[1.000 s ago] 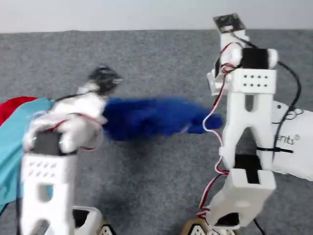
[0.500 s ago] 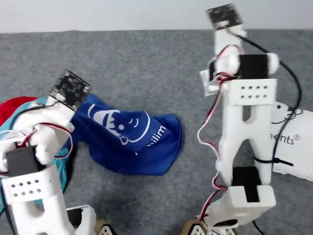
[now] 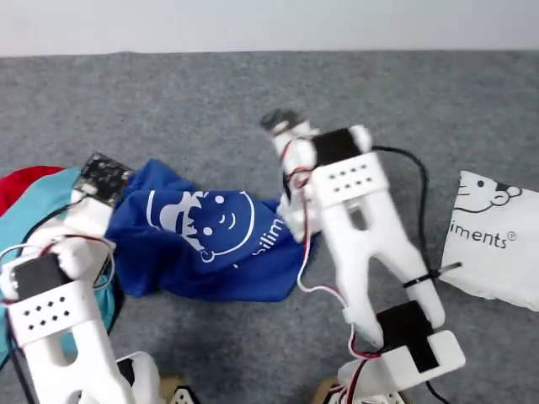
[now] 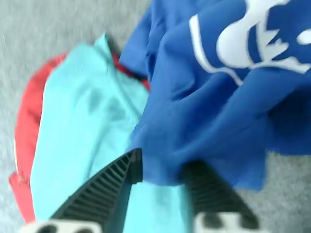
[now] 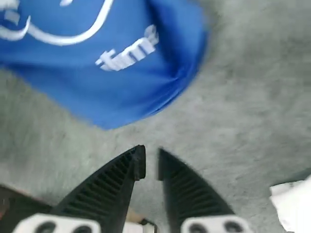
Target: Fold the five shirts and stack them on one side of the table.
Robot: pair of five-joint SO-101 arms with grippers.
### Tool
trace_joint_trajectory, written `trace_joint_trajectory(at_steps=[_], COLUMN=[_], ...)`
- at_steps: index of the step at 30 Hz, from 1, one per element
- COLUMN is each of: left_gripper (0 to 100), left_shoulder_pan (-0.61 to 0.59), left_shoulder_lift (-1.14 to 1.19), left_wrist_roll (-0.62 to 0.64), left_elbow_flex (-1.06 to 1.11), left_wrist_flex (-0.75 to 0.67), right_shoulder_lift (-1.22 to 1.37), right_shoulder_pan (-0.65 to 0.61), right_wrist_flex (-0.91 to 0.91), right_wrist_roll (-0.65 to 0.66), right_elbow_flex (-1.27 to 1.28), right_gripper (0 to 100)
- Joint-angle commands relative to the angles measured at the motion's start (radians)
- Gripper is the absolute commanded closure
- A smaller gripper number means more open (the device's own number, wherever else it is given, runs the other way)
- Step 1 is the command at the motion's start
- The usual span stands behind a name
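Note:
A crumpled blue shirt (image 3: 210, 244) with a white print lies on the grey carpeted table. In the left wrist view my left gripper (image 4: 163, 167) is partly open around a bunched edge of the blue shirt (image 4: 233, 97), right over the teal shirt (image 4: 87, 145) and the red shirt (image 4: 26, 126). From above, the left gripper (image 3: 116, 225) sits at the blue shirt's left side. My right gripper (image 5: 149, 155) hangs shut and empty over bare carpet, just off the blue shirt (image 5: 97, 58); the high view puts the right gripper (image 3: 293, 223) at the shirt's right edge.
The teal shirt (image 3: 34, 210) and red shirt (image 3: 21, 181) are piled at the left edge. A folded white shirt (image 3: 497, 236) lies at the right. Open grey carpet (image 3: 210, 101) stretches across the back of the table.
The blue shirt was stretched in the air between both arms; the shirt dropped onto the table. The right arm then swung left toward it.

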Motion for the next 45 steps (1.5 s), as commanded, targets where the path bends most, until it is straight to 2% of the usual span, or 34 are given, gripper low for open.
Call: trace_joint_trajectory(at_steps=[1,8,14,18,21,24,29,35,41,45], left_gripper=[75,76,80,81,81,81,81,81,81,81], left_shoulder_pan=[-0.071,-0.161,-0.201,-0.229,-0.258,-0.287,-0.307,-0.302,-0.302,-0.307], left_shoulder_lift=[-0.025,-0.025,-0.025,-0.025,-0.025,-0.025,-0.025,-0.023,-0.023,-0.025], left_wrist_roll=[-0.008,-0.003,0.017,0.017,0.017,0.017,0.017,0.018,0.018,0.018], left_elbow_flex=[-0.013,-0.134,-0.243,-0.288,-0.289,-0.288,-0.286,-0.285,-0.226,-0.222], left_wrist_flex=[0.028,0.155,0.253,0.287,0.284,0.282,0.282,0.281,0.221,0.218], right_shoulder_lift=[-0.045,0.165,0.409,0.552,0.662,0.774,0.926,1.026,0.969,0.849], right_shoulder_pan=[-0.068,-0.105,-0.097,-0.035,0.019,0.047,0.045,0.021,0.012,-0.002], right_wrist_flex=[0.007,-0.156,-0.337,-0.421,-0.458,-0.441,-0.294,0.027,0.044,0.044], right_wrist_roll=[-0.008,0.000,0.034,0.130,0.135,0.135,0.135,0.135,0.135,0.132], right_elbow_flex=[0.018,0.014,-0.025,-0.249,-0.508,-0.792,-1.194,-1.482,-1.490,-1.257], right_gripper=[79.2,79.0,79.0,79.0,79.0,79.9,90.9,87.2,86.9,87.0])
